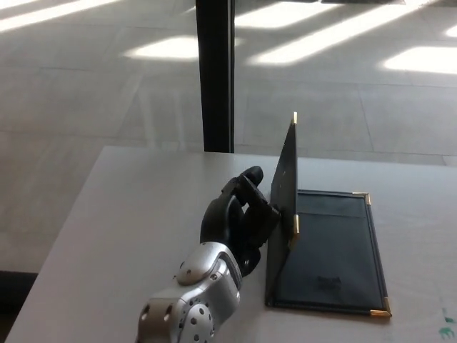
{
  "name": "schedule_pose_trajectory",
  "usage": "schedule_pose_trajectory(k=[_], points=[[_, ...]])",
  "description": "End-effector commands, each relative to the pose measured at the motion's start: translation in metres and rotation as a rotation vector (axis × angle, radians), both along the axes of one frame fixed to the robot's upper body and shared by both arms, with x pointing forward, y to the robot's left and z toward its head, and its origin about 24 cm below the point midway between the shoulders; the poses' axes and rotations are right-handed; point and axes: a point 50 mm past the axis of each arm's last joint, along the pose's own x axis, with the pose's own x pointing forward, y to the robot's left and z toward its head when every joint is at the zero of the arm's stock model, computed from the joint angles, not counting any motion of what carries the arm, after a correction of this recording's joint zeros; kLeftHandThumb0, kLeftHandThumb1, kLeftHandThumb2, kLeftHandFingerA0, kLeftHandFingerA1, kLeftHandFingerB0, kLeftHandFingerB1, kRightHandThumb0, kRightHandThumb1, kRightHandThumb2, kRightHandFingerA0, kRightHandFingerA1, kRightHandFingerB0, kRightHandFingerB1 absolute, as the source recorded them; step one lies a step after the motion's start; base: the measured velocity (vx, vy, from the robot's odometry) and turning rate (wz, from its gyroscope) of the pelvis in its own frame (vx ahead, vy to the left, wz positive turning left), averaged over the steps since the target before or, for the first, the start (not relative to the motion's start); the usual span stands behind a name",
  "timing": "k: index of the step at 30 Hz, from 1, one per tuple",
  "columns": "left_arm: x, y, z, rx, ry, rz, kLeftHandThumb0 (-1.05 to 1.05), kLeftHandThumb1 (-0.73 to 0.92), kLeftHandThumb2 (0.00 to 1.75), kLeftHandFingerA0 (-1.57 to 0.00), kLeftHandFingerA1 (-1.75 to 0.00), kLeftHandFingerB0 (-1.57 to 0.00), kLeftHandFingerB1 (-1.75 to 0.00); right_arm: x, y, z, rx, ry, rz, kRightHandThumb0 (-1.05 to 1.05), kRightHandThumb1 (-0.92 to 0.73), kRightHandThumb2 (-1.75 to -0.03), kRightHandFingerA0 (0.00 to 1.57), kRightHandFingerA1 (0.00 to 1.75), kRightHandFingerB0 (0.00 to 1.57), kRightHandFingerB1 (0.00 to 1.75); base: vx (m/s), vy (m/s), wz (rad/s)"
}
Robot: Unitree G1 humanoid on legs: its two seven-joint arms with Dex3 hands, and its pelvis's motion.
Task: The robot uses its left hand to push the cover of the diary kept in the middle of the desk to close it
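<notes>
mid-desk, slightly right of centre, i see the diary half closed: its right half lies flat on the grey desk, inside facing up, gold corner caps at the far right and near right corners. the left cover stands close to upright, seen nearly edge-on, with a gold cap at its top corner and another at its lower near corner. spine side runs along the flat half's left edge.

my left hand comes in from the lower left on a silver forearm. the black hand is pressed against the outer face of the raised cover, about halfway up. fingers look loosely curled and close together, holding nothing, just in contact with the cover; thumb position i can't tell from this angle.

right hand doesn't show in the head view.

behind the desk a dark vertical post stands on a grey tiled floor with bright sun patches. a small green mark sits on the desk at the lower right edge of frame.
</notes>
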Motion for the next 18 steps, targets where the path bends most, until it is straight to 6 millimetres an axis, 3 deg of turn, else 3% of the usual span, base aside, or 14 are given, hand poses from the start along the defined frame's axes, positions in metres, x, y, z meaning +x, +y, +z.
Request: schedule_pose_trajectory(k=[1, 6, 7, 10, 13, 14, 16, 17, 18], points=[[-0.047, -0.129, 0.034, -0.277, 0.041, -0.199, -0.78, 0.87, 1.28, -0.01, -0.42, -0.01, -0.35, 0.002, -0.006, 0.009, -0.035, -0.001, 0.011, -0.94, -0.79, -0.91, 0.45, 0.7, 0.43, 0.54, 0.0, 0.0, 0.0], [-0.058, -0.152, 0.05, -0.274, -0.011, -0.305, -0.77, 0.87, 1.29, -0.01, -0.36, 0.0, -0.33, 0.005, -0.007, 0.009, -0.031, 0.007, 0.015, -0.94, -0.79, -0.91, 0.45, 0.71, 0.43, 0.56, 0.0, 0.0, 0.0], [-0.065, -0.158, 0.048, -0.255, -0.008, -0.34, -0.77, 0.86, 1.28, -0.02, -0.36, -0.01, -0.33, 0.004, -0.007, 0.009, -0.028, 0.004, 0.022, -0.87, -0.92, -0.74, 0.43, 0.69, 0.44, 0.53, 0.0, 0.0, 0.0], [-0.08, -0.167, 0.031, -0.201, 0.028, -0.404, -0.78, 0.88, 1.29, -0.01, -0.4, 0.0, -0.34, 0.008, -0.002, 0.009, -0.021, -0.001, 0.036, -0.87, -0.92, -0.74, 0.43, 0.7, 0.42, 0.51, 0.0, 0.0, 0.0], [-0.097, -0.171, 0.0, -0.136, 0.09, -0.442, -0.78, 0.87, 1.28, -0.02, -0.42, 0.0, -0.37, 0.011, 0.0, 0.007, -0.031, 0.006, 0.072, -0.87, -0.92, -0.79, 0.38, 0.68, 0.36, 0.5, 0.0, 0.0, 0.0], [-0.098, -0.171, -0.006, -0.126, 0.104, -0.444, -0.79, 0.87, 1.29, -0.01, -0.4, 0.0, -0.33, 0.011, 0.001, 0.007, -0.032, 0.002, 0.074, -0.93, -0.8, -0.91, 0.42, 0.7, 0.38, 0.54, 0.0, 0.0, 0.0], [-0.094, -0.165, -0.016, -0.106, 0.126, -0.428, -0.79, 0.85, 1.28, -0.02, -0.41, 0.0, -0.34, 0.011, -0.001, 0.008, -0.019, -0.002, 0.04, -0.91, -0.8, -0.91, 0.45, 0.69, 0.42, 0.54, 0.0, 0.0, 0.0], [-0.09, -0.16, -0.018, -0.098, 0.12, -0.417, -0.87, 0.91, 1.31, -0.08, -0.37, -0.03, -0.29, 0.012, -0.001, 0.008, -0.014, -0.003, 0.028, -0.86, -0.92, -0.74, 0.43, 0.71, 0.46, 0.53, 0.0, 0.0, 0.0], [-0.08, -0.153, -0.016, -0.092, 0.092, -0.403, -0.8, 0.85, 1.29, 0.0, -0.38, 0.0, -0.31, 0.011, -0.002, 0.008, -0.013, -0.003, 0.026, -0.8, -0.78, -1.23, 0.45, 0.72, 0.39, 0.59, 0.0, 0.0, 0.0]])
